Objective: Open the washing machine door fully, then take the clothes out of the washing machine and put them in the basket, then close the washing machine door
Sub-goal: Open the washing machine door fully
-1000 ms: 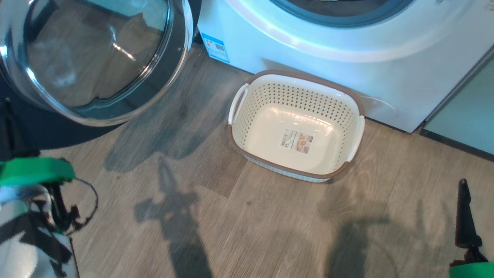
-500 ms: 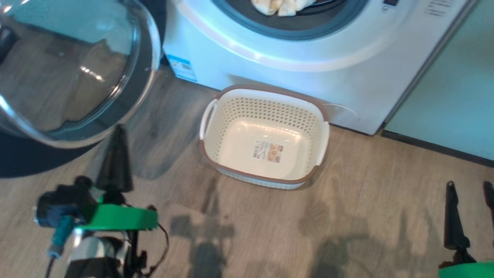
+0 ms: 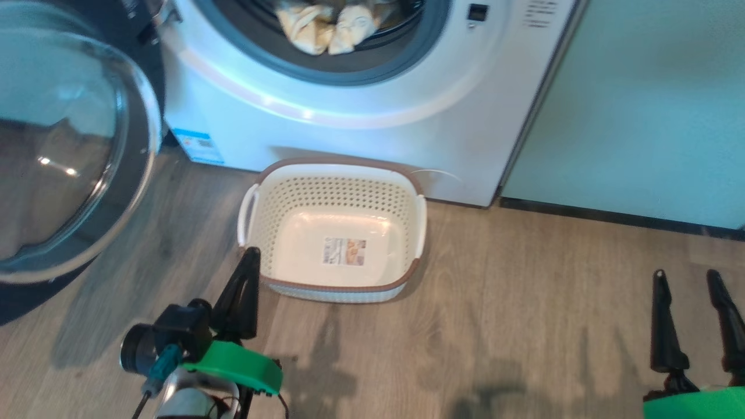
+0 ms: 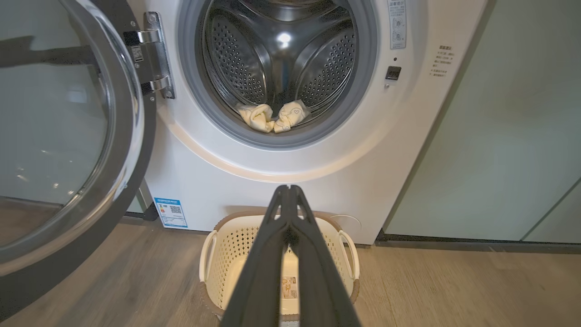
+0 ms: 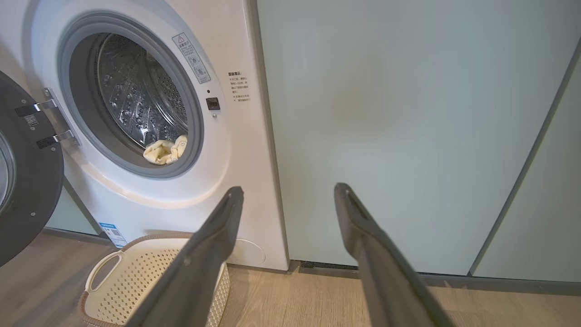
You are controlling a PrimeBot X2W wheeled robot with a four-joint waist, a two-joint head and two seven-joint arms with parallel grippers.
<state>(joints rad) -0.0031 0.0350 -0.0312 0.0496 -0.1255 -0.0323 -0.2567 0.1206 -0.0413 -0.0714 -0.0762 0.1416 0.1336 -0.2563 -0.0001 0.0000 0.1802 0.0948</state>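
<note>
Cream cloth is the target: the clothes lie low at the front of the steel drum, just behind the grey rubber ring, in the upper middle of the left wrist view. The washing machine door stands swung wide at the left of that frame, so I judge the step in hand to be fetching laundry out of the washing machine. The left gripper has its fingers pressed together on nothing, so it would have to spread them before going in. The right gripper has its jaws wide and empty, aimed at the pale green panel. Best to enter low over the ring, pinch a fold, lift it clear of the lip, then release over the basket, which sits on the floor close against the machine's foot, below the opening. Count: two bundles of clothes, one basket holding only its sticker, one door, one machine, two grippers
</note>
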